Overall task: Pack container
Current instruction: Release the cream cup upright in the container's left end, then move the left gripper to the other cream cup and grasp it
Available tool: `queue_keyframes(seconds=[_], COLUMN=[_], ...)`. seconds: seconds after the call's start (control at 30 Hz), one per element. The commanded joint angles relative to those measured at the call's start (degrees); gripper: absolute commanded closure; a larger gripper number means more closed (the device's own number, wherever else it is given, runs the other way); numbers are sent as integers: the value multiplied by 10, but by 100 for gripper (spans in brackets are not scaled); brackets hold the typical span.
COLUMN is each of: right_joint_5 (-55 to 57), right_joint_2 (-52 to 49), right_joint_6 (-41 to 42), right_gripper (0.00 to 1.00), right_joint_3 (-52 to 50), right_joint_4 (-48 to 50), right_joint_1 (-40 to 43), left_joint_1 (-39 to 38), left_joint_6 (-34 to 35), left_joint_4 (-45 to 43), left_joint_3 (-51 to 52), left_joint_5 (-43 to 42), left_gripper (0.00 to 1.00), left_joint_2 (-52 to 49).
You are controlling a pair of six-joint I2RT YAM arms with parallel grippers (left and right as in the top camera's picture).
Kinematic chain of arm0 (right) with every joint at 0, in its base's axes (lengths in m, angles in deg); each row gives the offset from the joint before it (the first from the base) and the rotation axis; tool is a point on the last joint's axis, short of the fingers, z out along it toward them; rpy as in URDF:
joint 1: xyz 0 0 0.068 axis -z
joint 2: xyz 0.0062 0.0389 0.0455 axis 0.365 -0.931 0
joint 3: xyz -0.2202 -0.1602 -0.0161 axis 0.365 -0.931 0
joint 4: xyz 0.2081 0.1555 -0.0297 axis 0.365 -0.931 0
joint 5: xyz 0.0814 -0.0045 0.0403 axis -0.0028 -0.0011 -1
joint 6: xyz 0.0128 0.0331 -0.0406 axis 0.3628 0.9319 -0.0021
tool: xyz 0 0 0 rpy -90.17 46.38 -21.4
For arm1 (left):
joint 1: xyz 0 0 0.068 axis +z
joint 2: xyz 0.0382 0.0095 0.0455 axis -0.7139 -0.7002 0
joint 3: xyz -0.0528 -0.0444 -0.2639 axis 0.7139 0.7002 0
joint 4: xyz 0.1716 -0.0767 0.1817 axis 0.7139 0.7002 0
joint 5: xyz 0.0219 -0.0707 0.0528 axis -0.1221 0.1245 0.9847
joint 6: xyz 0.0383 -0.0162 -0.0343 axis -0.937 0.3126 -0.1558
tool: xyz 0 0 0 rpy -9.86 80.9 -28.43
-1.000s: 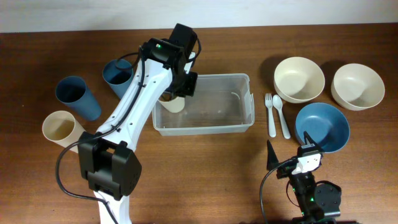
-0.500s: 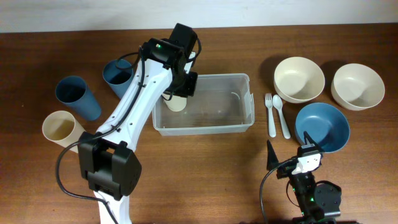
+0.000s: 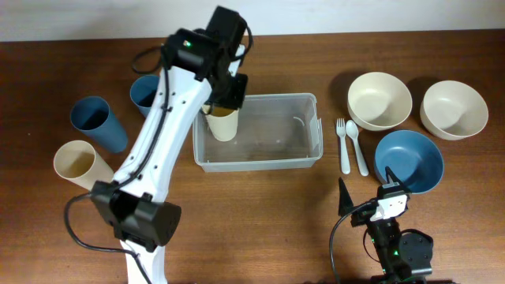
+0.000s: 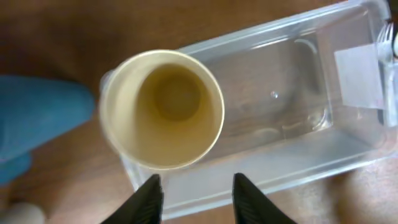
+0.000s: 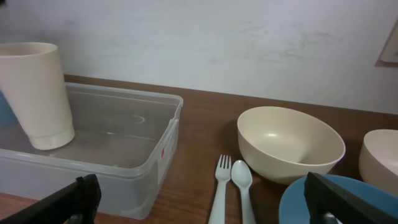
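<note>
The clear container sits mid-table. A cream cup stands upright in its left end. My left gripper hovers above the cup's near side, open and empty. In the left wrist view the cup is below me inside the container, and my open fingertips are over the near rim. My right gripper rests wide open and empty near the front edge. Its view shows the container and the cup.
Two blue cups and a cream cup stand left of the container. To its right are a white fork, a spoon, two cream bowls and a blue bowl.
My left gripper has let go of the cream cup and lifted straight up from it. The cup now stands free in the container. The right arm has not moved.
</note>
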Motion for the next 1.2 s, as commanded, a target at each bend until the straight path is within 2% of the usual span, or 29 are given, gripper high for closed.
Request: queue_keyframes(seconds=[0.0,0.07,0.33,0.6,0.77,0.8,0.87,1.07,1.17], right_joint_5=[-2,-2,-2,-2,-2,-2,-2,-2,-2], right_joint_2=[4,4,4,4,4,4,4,4,4], right_joint_6=[0,0,0,0,0,0,0,0,0], right_gripper=[1,2,1,1,1,1,1,1,1], right_joint_3=[-3,-3,-3,-3,-3,-3,-3,-3,-3], right_joint_4=[-3,-3,-3,-3,-3,-3,-3,-3,-3], right_joint_1=[4,4,4,4,4,4,4,4,4], left_joint_1=[6,12,80,139,172,179,191,269,314], left_joint_6=[19,54,71,80,97,97,97,97,96], left_joint_4=[53,83,83,83,70,62,46,-38,-87], left_joint_3=[-49,-61,-38,159,278,303,343,472,498], left_joint_5=[74,116,41,74,106,106,117,118,73], left_gripper=[54,53,53,50,45,41,35,34,28], left_joint_2=[-2,0,71,247,327,339,350,352,352])
